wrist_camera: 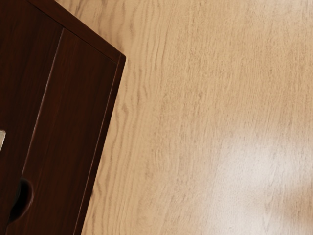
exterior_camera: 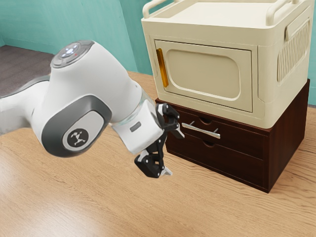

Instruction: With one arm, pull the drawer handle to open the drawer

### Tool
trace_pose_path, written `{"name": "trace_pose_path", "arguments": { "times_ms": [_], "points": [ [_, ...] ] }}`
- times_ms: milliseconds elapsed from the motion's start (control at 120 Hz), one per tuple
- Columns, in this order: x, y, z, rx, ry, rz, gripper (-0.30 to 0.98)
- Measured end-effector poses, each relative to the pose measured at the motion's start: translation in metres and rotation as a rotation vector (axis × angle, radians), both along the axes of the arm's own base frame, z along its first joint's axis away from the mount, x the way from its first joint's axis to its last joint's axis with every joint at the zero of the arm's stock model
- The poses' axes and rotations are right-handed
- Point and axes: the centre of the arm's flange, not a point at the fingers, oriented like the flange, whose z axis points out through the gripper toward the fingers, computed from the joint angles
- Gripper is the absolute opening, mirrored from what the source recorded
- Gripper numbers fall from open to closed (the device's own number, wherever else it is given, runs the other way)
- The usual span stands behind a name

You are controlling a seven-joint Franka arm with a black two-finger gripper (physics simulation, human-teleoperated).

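the thin silver metal handle (exterior_camera: 201, 130) was not gripped.
the black two-finger gripper (exterior_camera: 174, 153) was spread wide; the handle was seen higher, toward the exterior view's right.

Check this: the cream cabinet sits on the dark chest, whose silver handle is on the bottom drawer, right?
Not the bottom drawer: the exterior view shows the silver handle on the top drawer. The cream cabinet does sit on the dark chest.
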Motion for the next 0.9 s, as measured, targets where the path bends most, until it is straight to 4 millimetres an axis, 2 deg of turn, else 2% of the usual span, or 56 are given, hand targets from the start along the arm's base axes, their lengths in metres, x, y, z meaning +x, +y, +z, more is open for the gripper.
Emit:
{"name": "trace_pose_path", "arguments": {
  "times_ms": [192, 425, 667, 900],
  "points": [
    [0.024, 0.011, -0.014, 0.016, -0.041, -0.008, 0.69],
    [0.058, 0.016, -0.03, 0.047, -0.061, -0.023, 0.69],
    [0.078, 0.032, -0.044, 0.061, -0.063, -0.013, 0.69],
    [0.103, 0.026, -0.052, 0.058, -0.075, -0.024, 0.69]
  ]
}}
